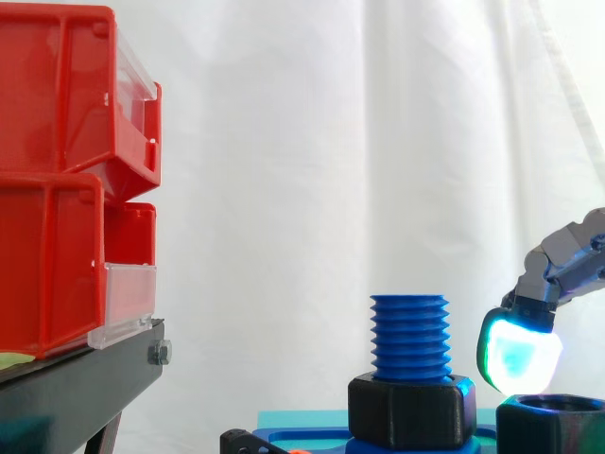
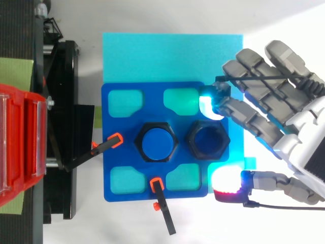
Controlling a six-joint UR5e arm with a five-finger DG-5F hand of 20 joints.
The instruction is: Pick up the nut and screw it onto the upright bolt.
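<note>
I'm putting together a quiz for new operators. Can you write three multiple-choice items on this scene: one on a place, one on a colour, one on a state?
1. Where does the black nut lie?
A. On the bolt's thread
B. On the blue plate, beside the bolt
C. In a red bin

2. What colour is the bolt's thread?
A. Blue
B. Red
C. White

3. What state is the hand in?
A. Shut on the nut
B. Open, nut not grasped
C. Curled round the bolt

Key: 1 B, the top view shows nut and bolt side by side on the plate; 2 A, the side view shows blue ridges; 3 B, the fingers are spread either side of the nut.
</note>
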